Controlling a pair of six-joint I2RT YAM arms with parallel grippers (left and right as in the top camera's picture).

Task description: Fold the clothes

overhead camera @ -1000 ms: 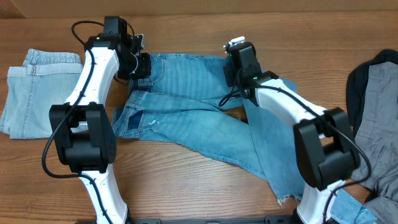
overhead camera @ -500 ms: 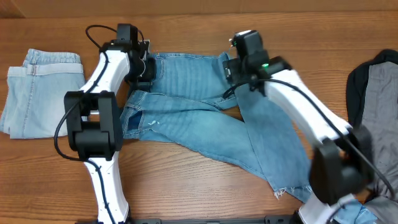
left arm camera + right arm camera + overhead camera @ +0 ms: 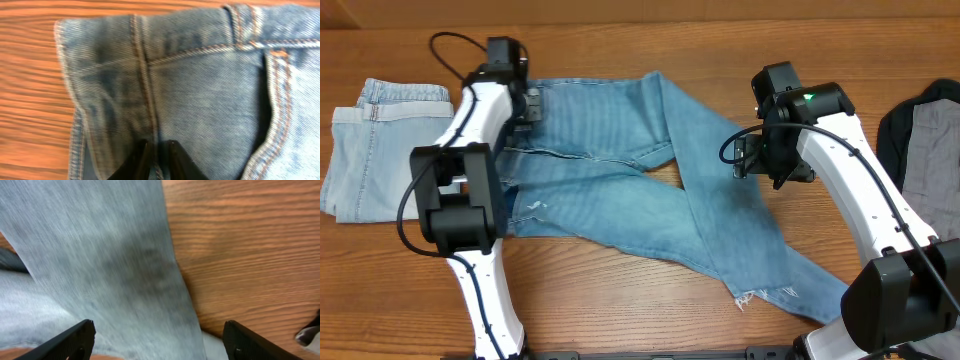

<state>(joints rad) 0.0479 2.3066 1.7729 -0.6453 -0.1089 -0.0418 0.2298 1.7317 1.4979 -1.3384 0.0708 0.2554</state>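
Mid-blue jeans [image 3: 620,190] lie spread across the middle of the table, one leg running diagonally down to a frayed hem at the lower right. My left gripper [image 3: 528,108] sits at the waistband's left corner. In the left wrist view its jaws [image 3: 159,147] stand almost together, with the jeans' stitched seam [image 3: 145,75] pinched between them, beside a front pocket [image 3: 280,100]. My right gripper [image 3: 752,165] hovers over the right edge of the diagonal leg. It stands wide open [image 3: 160,335] above the denim [image 3: 110,255], holding nothing.
Folded pale-wash jeans [image 3: 380,150] lie at the far left. A grey and black garment pile [image 3: 920,140] sits at the right edge, with more blue cloth [image 3: 885,335] at the bottom right. Bare wood [image 3: 240,255] shows right of the leg.
My right gripper opened, let go of the jeans and moved right. My left gripper dragged the waistband leftward. The upper leg now lies straight on a diagonal.
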